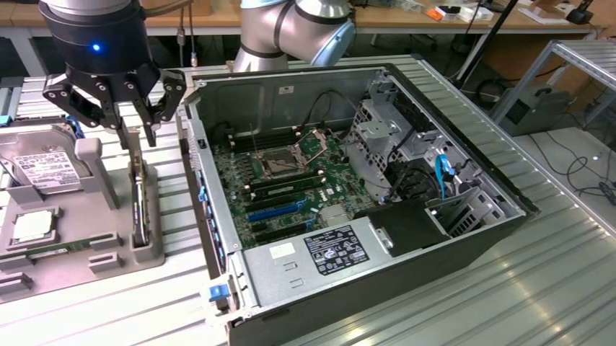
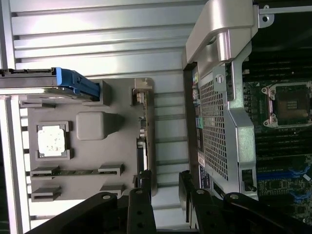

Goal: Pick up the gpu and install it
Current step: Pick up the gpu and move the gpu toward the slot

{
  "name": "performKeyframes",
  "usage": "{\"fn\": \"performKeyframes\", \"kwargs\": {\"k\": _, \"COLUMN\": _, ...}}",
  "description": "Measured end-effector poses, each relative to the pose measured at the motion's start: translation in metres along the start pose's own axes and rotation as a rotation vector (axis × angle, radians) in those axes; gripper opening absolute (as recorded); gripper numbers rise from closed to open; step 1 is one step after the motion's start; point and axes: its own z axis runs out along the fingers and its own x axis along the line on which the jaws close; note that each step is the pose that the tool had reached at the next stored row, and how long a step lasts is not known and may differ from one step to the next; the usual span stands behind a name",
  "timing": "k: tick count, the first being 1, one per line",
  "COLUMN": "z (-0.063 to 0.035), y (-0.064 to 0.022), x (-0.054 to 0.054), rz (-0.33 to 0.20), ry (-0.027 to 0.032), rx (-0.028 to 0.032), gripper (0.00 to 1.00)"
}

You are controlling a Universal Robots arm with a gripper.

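The gripper (image 1: 135, 131) (image 2: 164, 191) is black, built of jointed metal links, and its jaws stand partly open with nothing between them. It hangs just above the gpu (image 1: 141, 205) (image 2: 142, 146), not touching it. The gpu stands on edge in a slot along the side of the tray (image 1: 68, 216) (image 2: 92, 151) nearest the case (image 1: 288, 94) (image 2: 219, 122), so only its thin rim shows, dark with a brownish strip; its flat faces are hidden. The tray is matte grey moulded plastic with blocky posts and shallow pockets. One pocket holds a square, silvery CPU (image 1: 31, 227) (image 2: 51, 141), and a hard drive (image 1: 39, 169) with a white label lies at the tray's far end, partly cut off by the exterior view's left edge. The case lies open on its side, bare sheet steel with a perforated panel, and the green motherboard (image 1: 288, 180) (image 2: 282, 126) inside carries blue and black slots. Everything rests on a ribbed aluminium table (image 1: 500, 288) (image 2: 97, 39). The label text cannot be read.
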Motion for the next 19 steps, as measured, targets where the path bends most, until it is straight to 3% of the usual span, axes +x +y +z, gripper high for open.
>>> {"fn": "performKeyframes", "kwargs": {"k": 19, "z": 0.005, "y": -0.0002, "x": 0.0001, "rz": 0.0, "ry": 0.0, "rx": 0.0, "gripper": 0.36}}
